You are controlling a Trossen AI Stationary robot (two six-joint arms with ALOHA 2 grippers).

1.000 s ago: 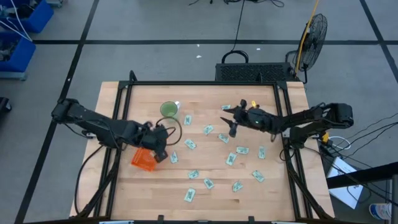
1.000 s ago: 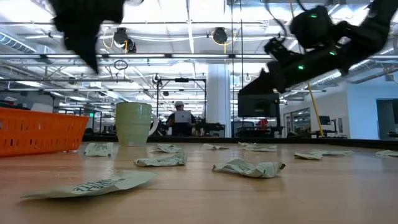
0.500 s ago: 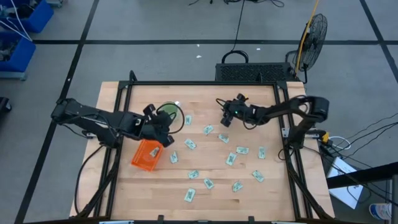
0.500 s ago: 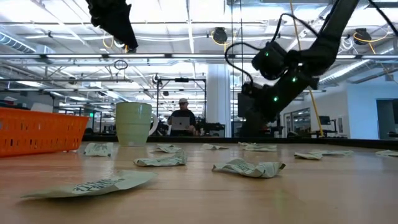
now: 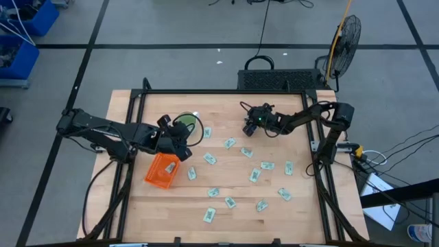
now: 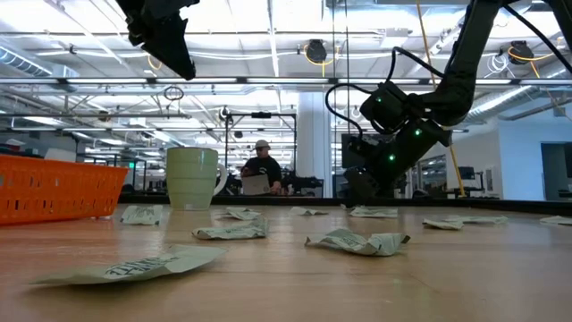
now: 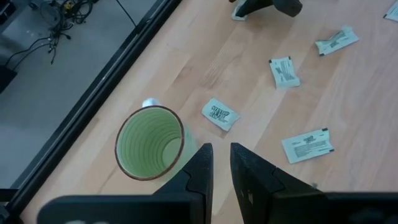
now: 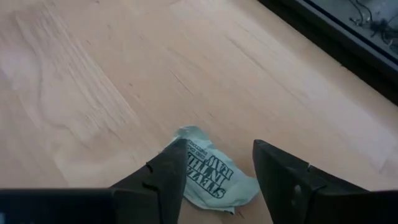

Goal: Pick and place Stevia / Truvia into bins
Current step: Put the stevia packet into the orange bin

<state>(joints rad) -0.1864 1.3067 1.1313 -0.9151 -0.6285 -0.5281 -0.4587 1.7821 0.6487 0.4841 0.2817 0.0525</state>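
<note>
The right gripper (image 8: 214, 168) stood spread astride a Stevia packet (image 8: 211, 177) near the tabletop's far edge. Thin, light and crumpled, it would likely slide; pinching across its raised middle seemed best. The left gripper (image 7: 221, 165), nearly pressed together and empty, hovered over the green cup (image 7: 149, 143) beside the orange bin (image 5: 161, 171).
</note>
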